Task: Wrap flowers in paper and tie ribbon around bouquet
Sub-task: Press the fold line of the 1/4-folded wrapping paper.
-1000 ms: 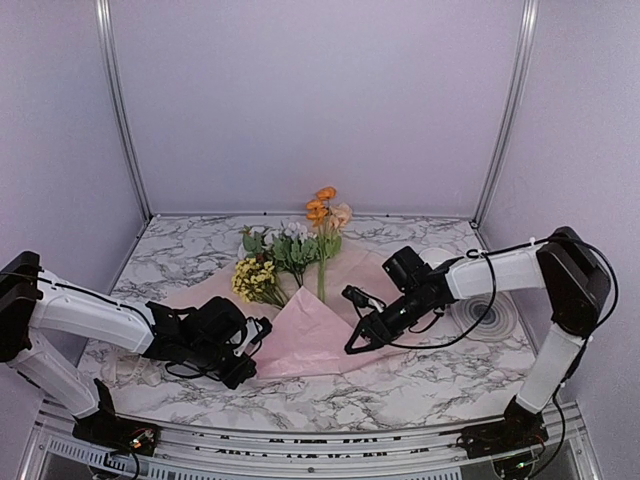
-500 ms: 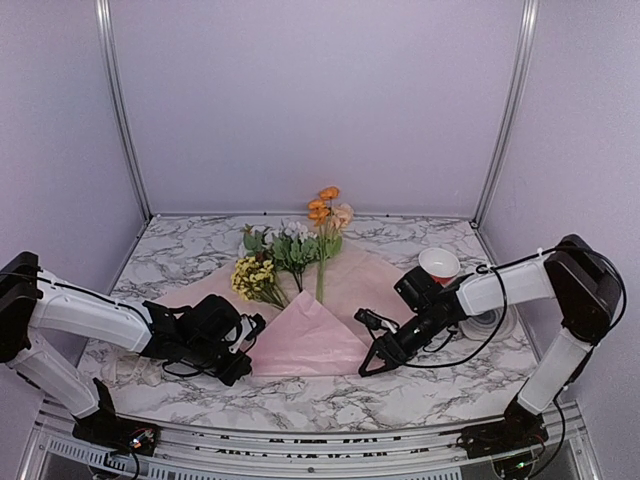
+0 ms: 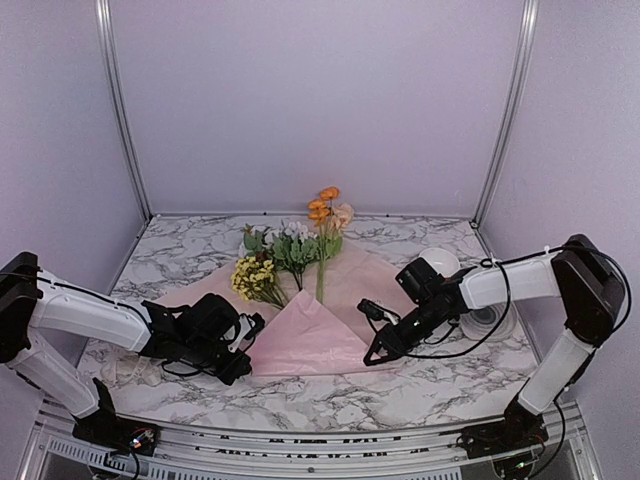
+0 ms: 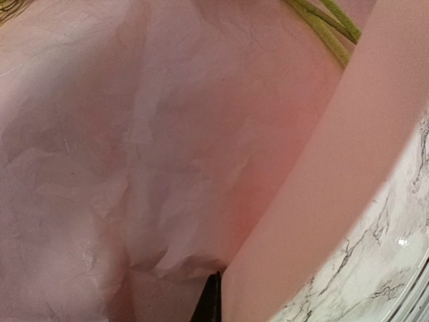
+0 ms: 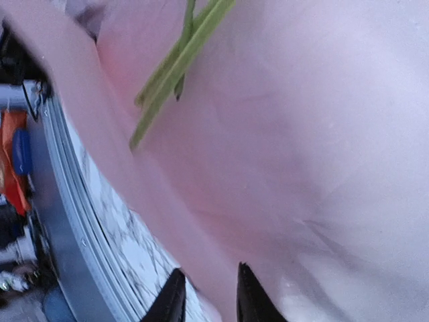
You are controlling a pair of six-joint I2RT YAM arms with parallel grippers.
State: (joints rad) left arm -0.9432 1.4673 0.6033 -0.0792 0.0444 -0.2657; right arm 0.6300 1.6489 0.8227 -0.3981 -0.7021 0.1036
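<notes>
Right gripper [image 5: 206, 296] has its tips slightly parted astride the edge of the thin crinkly pink paper sheet [image 5: 322, 168], left gripper [image 4: 211, 305] tips pressed together at its fold.

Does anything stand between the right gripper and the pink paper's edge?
Nothing visible does. The right gripper is at the paper, its open fingertips on either side of the folded edge; the flower stems lie farther up the sheet.

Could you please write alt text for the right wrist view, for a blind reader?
Thin pink paper sheet fills the frame, its edge between the right gripper's two parted black fingers. Green flower stems lie across it; marble table at left.
</notes>
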